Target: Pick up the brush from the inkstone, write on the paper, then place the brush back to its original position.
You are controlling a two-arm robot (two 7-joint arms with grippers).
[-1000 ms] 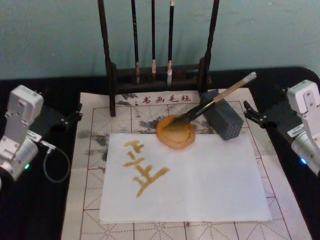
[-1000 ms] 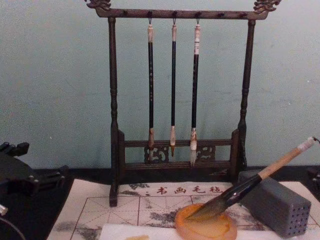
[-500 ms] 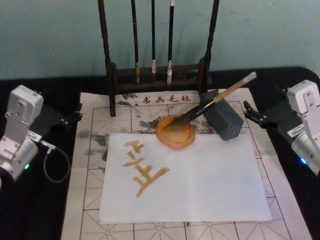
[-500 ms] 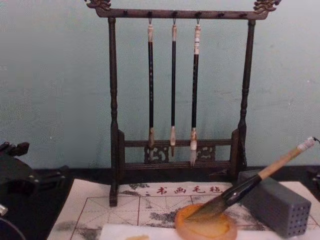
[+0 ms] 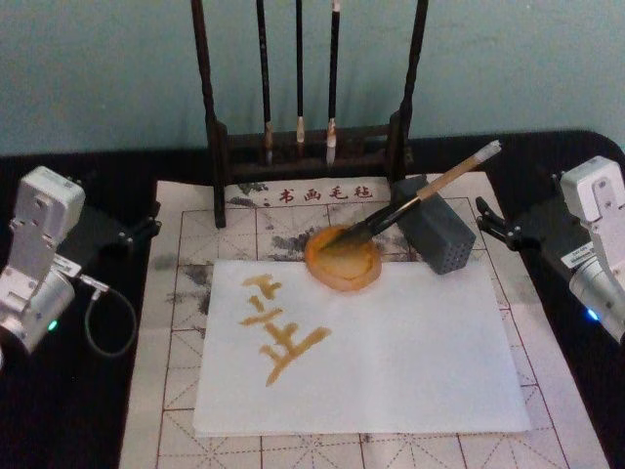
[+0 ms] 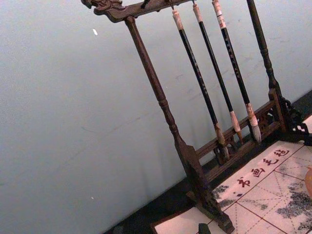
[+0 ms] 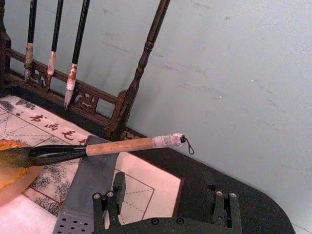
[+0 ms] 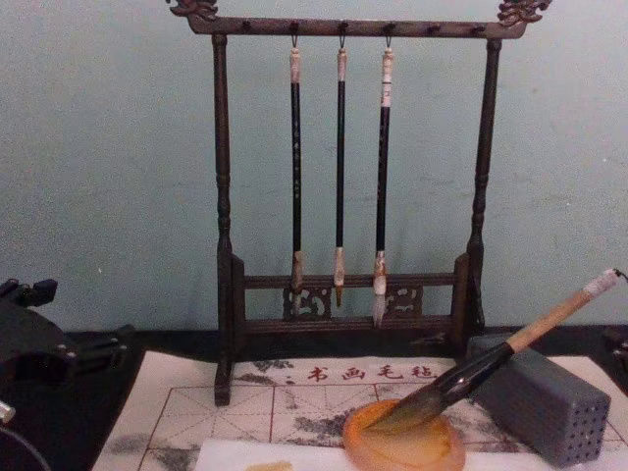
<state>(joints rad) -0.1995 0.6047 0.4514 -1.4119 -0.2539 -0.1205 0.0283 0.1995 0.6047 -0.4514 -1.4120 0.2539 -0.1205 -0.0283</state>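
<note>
- Right gripper [image 5: 485, 220], head view: fingers spread and empty, beside the mat's [image 5: 176, 322] right edge. The left gripper [image 5: 148, 220] is likewise open and empty at the left edge.
- Brush [image 5: 410, 203]: bristles in the inkstone [image 5: 327, 277], handle propped on the grey block [image 5: 444, 239], apart from both grippers.
- Paper [image 5: 410, 342]: flat on the mat, far edge at the inkstone, bearing yellowish strokes [image 5: 278, 337].
- Left wrist view: rack [image 6: 161, 102] with three thin brushes [image 6: 214, 83].
- Right wrist view: open fingers [image 7: 105, 204] near the block, with the brush handle lying across it.
- Chest view: brush slants up to the right from the inkstone.
</note>
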